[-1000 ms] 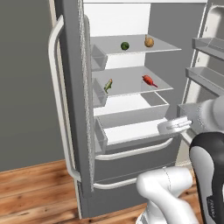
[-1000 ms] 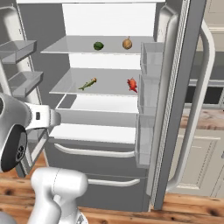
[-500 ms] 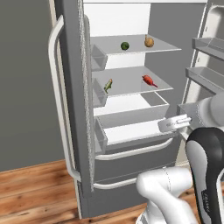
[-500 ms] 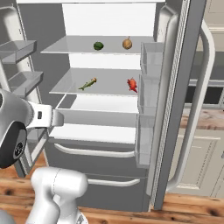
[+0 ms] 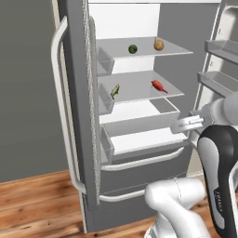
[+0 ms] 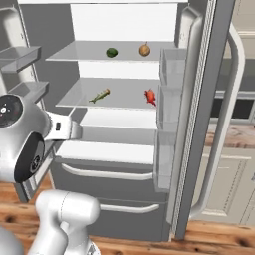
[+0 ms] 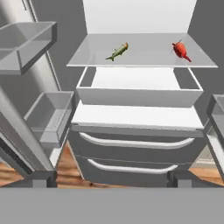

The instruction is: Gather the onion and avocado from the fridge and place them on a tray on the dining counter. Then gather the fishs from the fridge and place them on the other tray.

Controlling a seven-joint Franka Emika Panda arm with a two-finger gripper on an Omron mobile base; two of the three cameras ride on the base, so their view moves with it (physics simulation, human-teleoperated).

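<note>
The fridge [image 5: 139,153] stands with both doors swung open. On its top shelf the green avocado [image 5: 133,49] [image 6: 112,52] lies left of the golden-brown onion [image 5: 158,44] [image 6: 145,50]. One shelf down are a green fish [image 7: 117,51] [image 5: 114,91] [image 6: 99,95] and a red fish [image 7: 180,50] [image 5: 158,85] [image 6: 150,97]. My gripper [image 7: 113,178] is open and empty. It hangs in front of the fridge at about the height of the white inner drawer, well short of the shelves and below both fish. The trays and the dining counter are out of view.
The left door [image 5: 74,116] and the right door [image 6: 199,124] jut outward, each carrying clear bins [image 7: 50,118]. A white inner drawer [image 7: 138,89] sits under the fish shelf. Two grey lower drawers with pale handles [image 7: 135,142] are shut. Cream cabinets [image 6: 234,184] stand to the right.
My hand has crept slightly up and toward the fridge interior. The food on the shelves has not moved, and the gripper has stayed open.
</note>
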